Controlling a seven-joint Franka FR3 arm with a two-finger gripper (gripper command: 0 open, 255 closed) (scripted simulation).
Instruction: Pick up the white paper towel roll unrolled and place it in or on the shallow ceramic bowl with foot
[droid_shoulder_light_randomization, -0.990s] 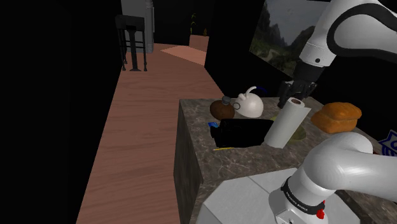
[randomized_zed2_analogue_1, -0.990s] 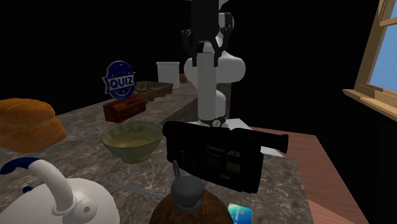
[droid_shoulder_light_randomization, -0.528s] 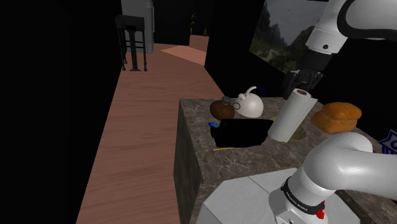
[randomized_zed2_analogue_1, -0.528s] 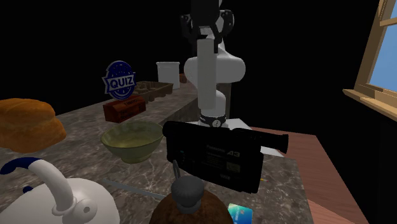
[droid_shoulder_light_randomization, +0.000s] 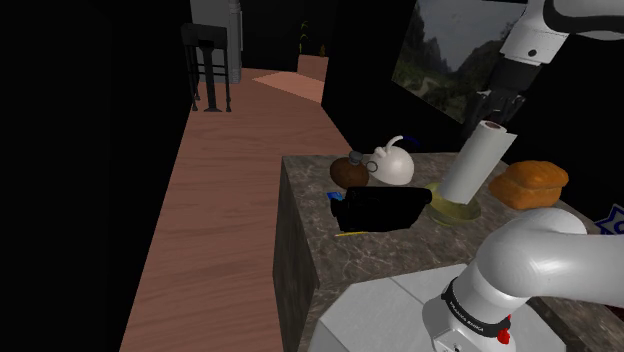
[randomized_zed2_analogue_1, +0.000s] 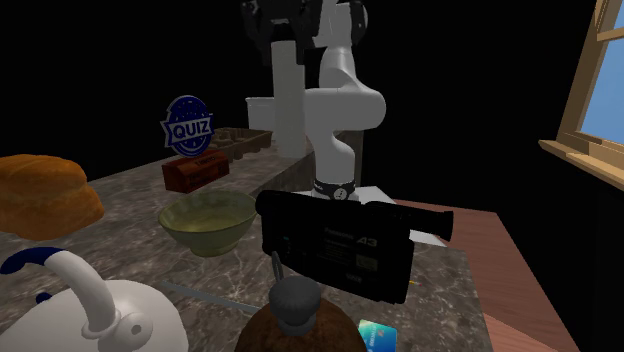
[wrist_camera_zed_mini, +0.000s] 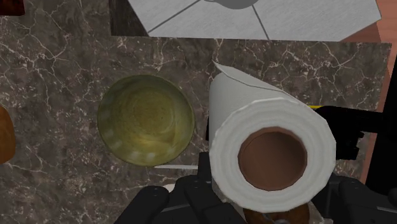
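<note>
Hidden or unclear: in the wrist view the paper towel roll (wrist_camera_zed_mini: 273, 153) covers the fingertips, and we see its brown core end-on against the black hand. In the shoulder view the roll's lower end overlaps the bowl (wrist_camera_zed_mini: 145, 119), so we cannot judge there how far it clears the stone counter (droid_shoulder_light_randomization: 330, 250). A loaf (droid_shoulder_light_randomization: 528, 184) is partly behind the roll.

Surroundings: a black camcorder (randomized_zed2_analogue_1: 340, 243) lies just beside the bowl on the second exterior view's right. A white kettle (droid_shoulder_light_randomization: 392, 165) and a round brown flask (droid_shoulder_light_randomization: 347, 172) stand at the counter's far end from the stand. A blue "QUIZ" sign (randomized_zed2_analogue_1: 188, 125) and a brown box (randomized_zed2_analogue_1: 197, 171) sit near the arm's base.

Grip: the gripper (randomized_zed2_analogue_1: 283, 28) is closed on the roll's upper end, one finger on each side. The white roll hangs below it, tilted in the shoulder view. Seen along the gripper, the roll is beside the olive-green bowl, between it and the camcorder, not over it.
</note>
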